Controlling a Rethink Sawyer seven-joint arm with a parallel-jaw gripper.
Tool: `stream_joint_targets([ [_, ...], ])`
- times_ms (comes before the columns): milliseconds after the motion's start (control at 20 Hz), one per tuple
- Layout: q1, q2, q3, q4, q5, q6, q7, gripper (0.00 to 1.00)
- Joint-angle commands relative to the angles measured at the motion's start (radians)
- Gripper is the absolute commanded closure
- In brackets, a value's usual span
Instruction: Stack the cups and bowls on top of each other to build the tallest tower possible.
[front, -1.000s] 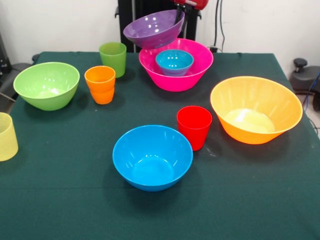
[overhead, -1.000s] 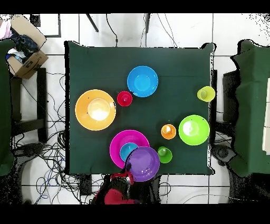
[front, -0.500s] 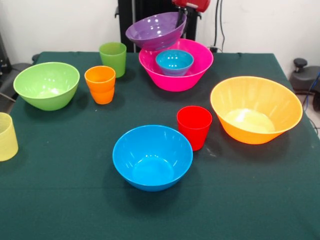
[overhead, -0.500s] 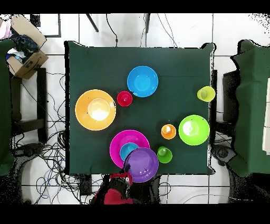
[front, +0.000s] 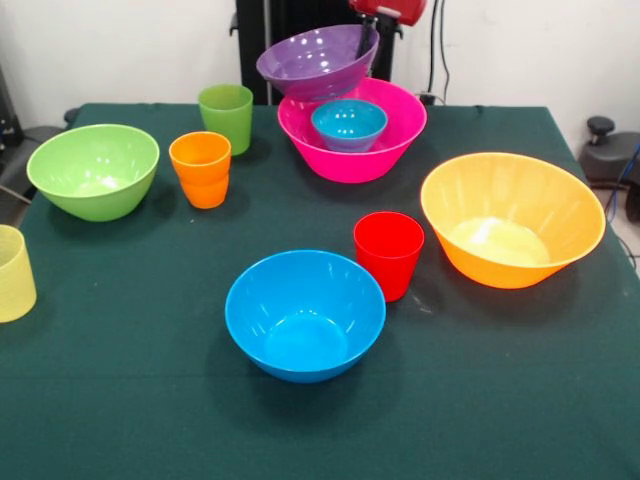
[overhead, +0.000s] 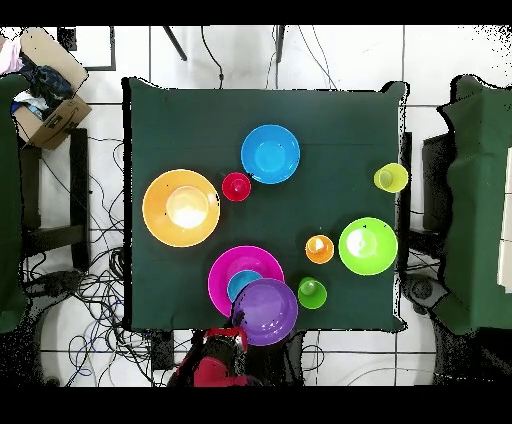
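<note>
The gripper (front: 368, 22) pinches the purple bowl (front: 318, 60) by its rim at three o'clock — tilted, aloft over the pink bowl (front: 352, 130), which holds the small blue bowl (front: 348, 124). An edge grip so slight could slip — the bowl might drop askew.

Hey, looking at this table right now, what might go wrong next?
The purple bowl hangs tilted from the gripper by one rim edge, so it might slip. Beneath it the small blue bowl already sits inside the pink bowl; lowered there, the purple bowl may rest crooked and wobble.
</note>
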Motion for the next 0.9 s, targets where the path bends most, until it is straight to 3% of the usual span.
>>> stream_joint_targets([
  [50, -0.008, 0.068, 0.143, -0.115, 0.058, -0.045, 0.207, 1.0],
  [650, -0.003, 0.079, 0.163, -0.113, 0.091, -0.083, 0.292, 1.0],
  [800, -0.013, 0.085, 0.17, -0.126, 0.059, -0.093, 0.284, 1.0],
  [850, -0.019, 0.086, 0.173, -0.13, 0.046, -0.103, 0.288, 0.0],
  [900, -0.025, 0.086, 0.175, -0.131, 0.039, -0.115, 0.294, 0.0],
])
